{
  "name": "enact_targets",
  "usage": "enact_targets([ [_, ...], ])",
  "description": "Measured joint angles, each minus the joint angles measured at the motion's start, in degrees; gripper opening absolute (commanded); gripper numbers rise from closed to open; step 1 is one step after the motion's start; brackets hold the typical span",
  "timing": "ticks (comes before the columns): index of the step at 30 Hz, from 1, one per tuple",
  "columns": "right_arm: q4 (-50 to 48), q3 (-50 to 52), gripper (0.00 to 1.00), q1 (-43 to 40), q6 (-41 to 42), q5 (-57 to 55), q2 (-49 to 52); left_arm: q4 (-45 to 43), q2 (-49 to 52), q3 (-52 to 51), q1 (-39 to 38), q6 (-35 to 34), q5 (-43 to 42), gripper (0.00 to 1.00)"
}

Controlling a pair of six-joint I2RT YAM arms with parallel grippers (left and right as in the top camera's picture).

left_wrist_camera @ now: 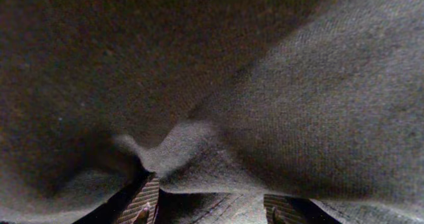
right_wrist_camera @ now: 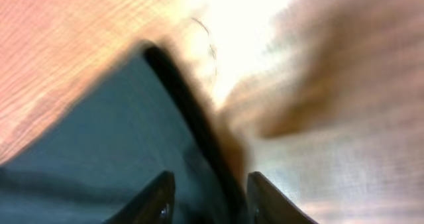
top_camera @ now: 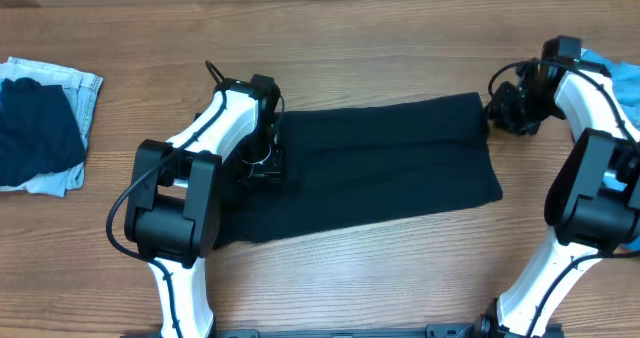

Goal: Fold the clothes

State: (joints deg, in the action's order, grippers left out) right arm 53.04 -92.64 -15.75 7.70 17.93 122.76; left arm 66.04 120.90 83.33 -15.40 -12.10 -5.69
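1. Clothes [top_camera: 380, 163], one plain black shirt-like piece, lie flattened in a wide band across the middle of the wooden table [top_camera: 330, 38]. They look folded over once, with a further fold to come.
2. Left gripper [top_camera: 262, 166] sits low on the band's left part. Its wrist view shows the fingers [left_wrist_camera: 142, 207] spread, with black cloth bulging just beyond them, so it seems placed to take hold and is not pinching.
3. Right gripper [top_camera: 497, 108] is at the band's upper-right corner as seen from overhead. Its fingers [right_wrist_camera: 159, 197] stand apart astride the dark hem, the gap wider than the hem, so they are probably still closing, with no hold yet, though blur leaves doubt.
4. Denim pile [top_camera: 45, 128] rests well apart at the left edge, likely set aside from the working area.
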Motion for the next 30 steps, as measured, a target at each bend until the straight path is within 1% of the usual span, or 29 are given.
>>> enact_targets([
  [1, -0.94, -0.31, 0.04, 0.0, -0.37, 0.61, 0.0, 0.04, 0.0, 0.0, 0.0, 0.0, -0.07, 0.56],
  [4, -4.81, -1.14, 0.04, 0.22, 0.0, 3.96, 0.0, 0.59, 0.0, 0.0, 0.0, 0.0, -0.11, 0.55],
  [7, -5.99, -1.16, 0.04, 1.75, -0.11, 4.74, 0.0, 1.44, 0.0, -0.28, 0.0, 0.0, -0.13, 0.54],
  [13, -7.52, -1.14, 0.04, 9.29, 0.02, 0.07, 0.02, 3.39, 0.09, -0.76, 0.0, 0.0, -0.15, 0.54],
  [15, -7.65, -1.14, 0.04, 10.29, 0.85, -1.22, 0.44, 3.98, 0.13, -1.11, 0.0, 0.0, -0.17, 0.54],
  [20, -6.23, -1.14, 0.04, 9.77, 3.23, -4.33, 4.42, 4.02, 0.13, -1.22, 0.0, 0.0, -0.39, 0.54],
  [24, -7.37, -1.31, 0.04, 9.46, 4.07, -4.81, 4.87, 4.02, 0.13, -1.25, 0.02, 0.0, -0.57, 0.54],
  [30, -14.27, -1.31, 0.04, 9.64, 4.26, -9.68, 5.46, 5.2, 0.26, -1.33, 0.02, 0.0, -0.76, 0.54],
])
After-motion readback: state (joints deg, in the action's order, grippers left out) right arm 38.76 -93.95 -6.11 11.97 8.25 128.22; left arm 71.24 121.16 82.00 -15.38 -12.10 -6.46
